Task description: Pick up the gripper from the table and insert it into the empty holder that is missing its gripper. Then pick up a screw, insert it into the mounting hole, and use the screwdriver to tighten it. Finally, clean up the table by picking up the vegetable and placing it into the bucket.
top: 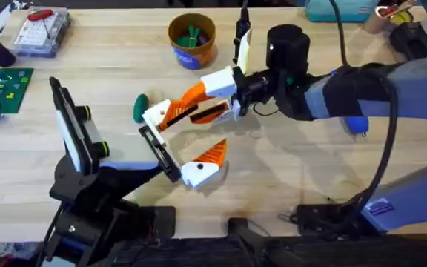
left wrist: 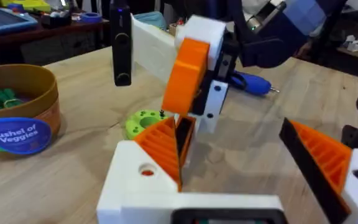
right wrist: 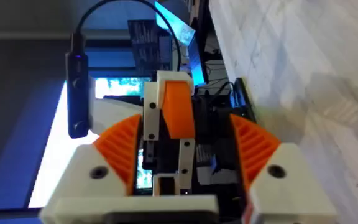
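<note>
Wood grain of the table (top: 288, 163) runs under both arms. We see the right gripper (top: 199, 104), reaching in from the right on its grey-sleeved arm, closing on the gripper (right wrist: 176, 112), the small white-and-orange finger piece, with its ribbed pads still apart. The piece sits at the far end of the holder (top: 158, 152), the flat black bar on the left arm's wrist. The left gripper (left wrist: 241, 168) has its fingers spread: one orange-and-white finger (top: 206, 165) sits at the near end of the bar, well apart from the other. A green vegetable (top: 140, 108) lies on the table just beside the piece. The bucket (top: 192, 40) stands farther back, with green pieces inside. A blue-handled screwdriver (left wrist: 251, 83) lies beyond the right gripper.
</note>
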